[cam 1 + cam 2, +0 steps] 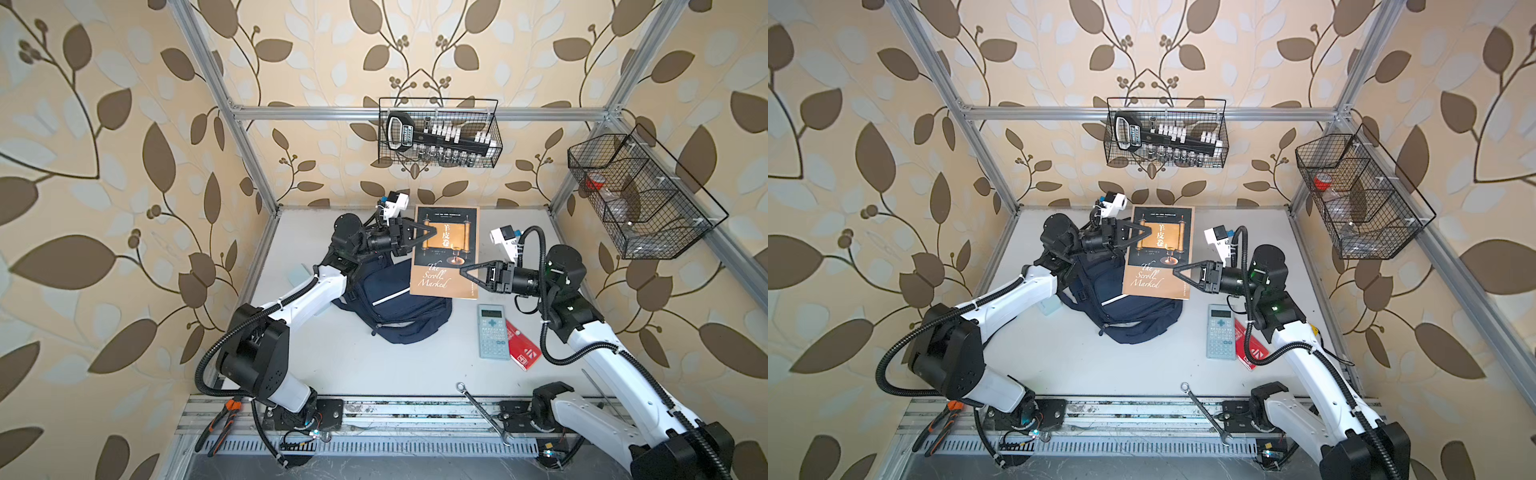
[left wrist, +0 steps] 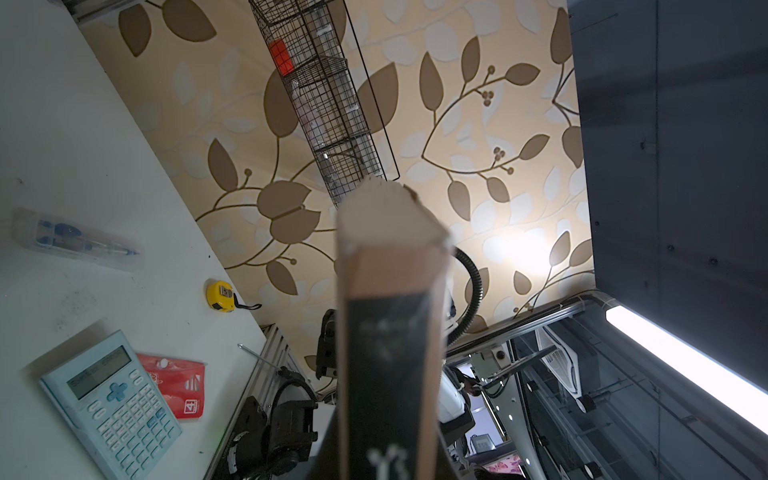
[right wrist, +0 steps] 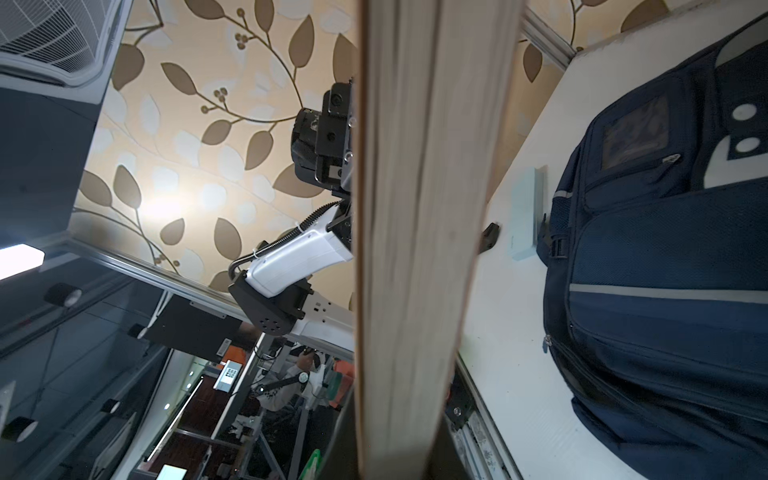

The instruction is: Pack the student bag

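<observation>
Book (image 1: 446, 253) hangs flat, my left hand (image 1: 430, 234) pinching its spine edge and my right hand (image 1: 462, 271) its page edge, with the student bag (image 1: 399, 309) on the desk (image 1: 374, 370) below, nearer my left arm.

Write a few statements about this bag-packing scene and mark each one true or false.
1. The book is held in the air above the bag. True: the left gripper clamps one side edge and the right gripper the opposite one.
2. The calculator is inside the bag. False: it lies on the table beside a red packet, apart from the bag.
3. A wrench lies at the table's front edge. True.
4. The wire basket on the back wall is empty. False: it holds a black tool set.
</observation>
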Robot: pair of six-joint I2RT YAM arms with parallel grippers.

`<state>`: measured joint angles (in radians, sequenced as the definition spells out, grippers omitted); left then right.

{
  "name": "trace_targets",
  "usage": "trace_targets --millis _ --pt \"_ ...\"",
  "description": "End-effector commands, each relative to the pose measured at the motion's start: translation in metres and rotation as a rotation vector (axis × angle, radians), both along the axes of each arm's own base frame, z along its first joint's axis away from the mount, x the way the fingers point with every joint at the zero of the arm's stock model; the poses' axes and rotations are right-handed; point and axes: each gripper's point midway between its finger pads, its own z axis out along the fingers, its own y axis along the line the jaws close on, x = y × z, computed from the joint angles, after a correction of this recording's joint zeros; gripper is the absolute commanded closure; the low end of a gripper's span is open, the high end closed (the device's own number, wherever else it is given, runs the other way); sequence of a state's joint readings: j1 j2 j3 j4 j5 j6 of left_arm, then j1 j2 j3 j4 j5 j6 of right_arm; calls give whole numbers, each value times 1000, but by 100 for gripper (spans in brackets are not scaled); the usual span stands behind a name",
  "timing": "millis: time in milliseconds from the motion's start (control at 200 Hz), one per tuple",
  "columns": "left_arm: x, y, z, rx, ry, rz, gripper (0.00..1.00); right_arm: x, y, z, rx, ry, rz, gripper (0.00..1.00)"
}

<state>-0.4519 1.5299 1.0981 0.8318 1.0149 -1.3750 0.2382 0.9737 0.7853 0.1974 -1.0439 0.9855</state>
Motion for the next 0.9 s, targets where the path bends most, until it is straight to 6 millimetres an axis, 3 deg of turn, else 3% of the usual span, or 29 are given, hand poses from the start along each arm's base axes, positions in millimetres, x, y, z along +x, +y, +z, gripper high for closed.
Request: trace_targets --millis 0,70,105,120,185,290,300,400,480,520,630,765,895 --pt "-5 -6 -3 68 -78 -11 78 2 -5 15 -33 -86 -58 100" --pt "4 -1 -40 272 -54 102 47 15 -17 6 -90 -58 -153 100" --pt "4 1 -62 410 -85 150 39 22 -25 0 -117 -33 -201 100" --pt "-2 4 -59 456 -133 173 36 25 -29 -2 -126 -20 -221 100" --pt "-16 4 -90 737 -245 225 28 41 -54 -19 -176 56 -337 100" --pt "-37 -2 -128 963 -325 197 26 61 -102 -61 -304 222 -532 100" --pt "-36 -4 -140 994 -317 183 26 63 -105 -64 -310 231 -543 100" --pt "-47 -7 -182 1136 -359 143 23 66 -140 -92 -344 346 -648 100" --pt "-56 -13 -211 1211 -383 80 15 64 -157 -105 -360 402 -694 100" --pt "-60 -17 -223 1245 -395 47 8 63 -160 -109 -366 412 -700 100" --pt "-64 -23 -250 1357 -434 -2 8 59 -163 -116 -381 428 -700 100" --pt "-45 -18 -265 1480 -475 85 13 54 -161 -117 -377 424 -691 100" --pt "-32 -20 -276 1552 -476 118 24 49 -159 -119 -377 421 -685 100"
